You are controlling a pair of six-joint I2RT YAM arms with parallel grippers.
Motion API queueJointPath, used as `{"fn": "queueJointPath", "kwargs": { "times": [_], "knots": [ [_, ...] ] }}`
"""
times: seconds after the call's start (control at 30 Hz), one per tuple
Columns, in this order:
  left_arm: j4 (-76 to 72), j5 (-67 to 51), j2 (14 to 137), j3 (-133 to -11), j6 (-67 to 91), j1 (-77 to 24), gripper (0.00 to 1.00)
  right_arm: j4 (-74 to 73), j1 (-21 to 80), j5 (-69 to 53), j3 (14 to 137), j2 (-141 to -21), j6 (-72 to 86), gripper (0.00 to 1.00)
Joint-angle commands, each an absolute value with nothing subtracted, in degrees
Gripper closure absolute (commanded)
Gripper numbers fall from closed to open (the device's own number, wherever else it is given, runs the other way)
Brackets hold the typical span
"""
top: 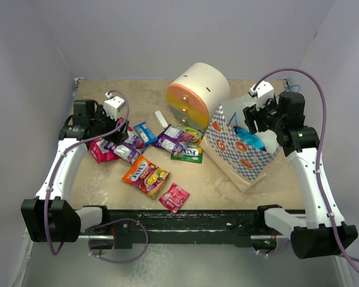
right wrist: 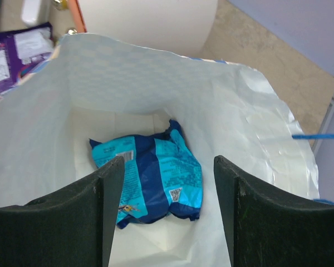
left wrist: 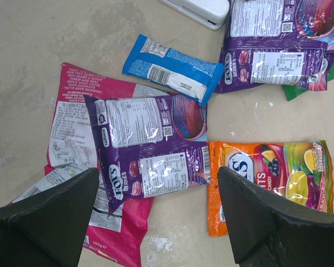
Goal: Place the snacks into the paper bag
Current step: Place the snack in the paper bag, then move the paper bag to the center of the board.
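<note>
The paper bag (top: 242,156) stands open at the right, and a blue snack (right wrist: 156,172) lies on its bottom. My right gripper (right wrist: 168,167) hangs open over the bag's mouth with nothing between its fingers. The other snacks lie flat on the table's left half. My left gripper (left wrist: 158,178) is open and empty just above a purple packet (left wrist: 150,147), which overlaps a pink one (left wrist: 72,128). Around them are a blue packet (left wrist: 172,69), an orange packet (left wrist: 273,172) and a second purple packet (left wrist: 273,50). A green packet (top: 188,155) and a small pink packet (top: 175,198) lie nearer the middle.
A cream round drawer unit (top: 197,92) stands upright right behind the bag. A small white stick-shaped object (top: 161,118) rests between it and the snacks. White walls close in the table at the back and sides.
</note>
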State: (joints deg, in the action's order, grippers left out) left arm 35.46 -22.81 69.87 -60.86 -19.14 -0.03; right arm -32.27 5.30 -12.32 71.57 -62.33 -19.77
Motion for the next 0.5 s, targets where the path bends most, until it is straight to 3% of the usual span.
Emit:
{"fn": "queueJointPath", "kwargs": {
  "times": [0.0, 0.47],
  "knots": [
    [34.0, -26.0, 68.0, -62.4, -21.1, 0.0, 0.10, -30.7, 5.4, -9.8, 71.0, -60.1, -21.7, 0.32],
    [32.3, -25.6, 67.1, -61.4, -20.2, 0.1, 0.08, -40.6, 5.4, -6.4, 78.9, -51.8, -18.9, 0.30]
  ]
}}
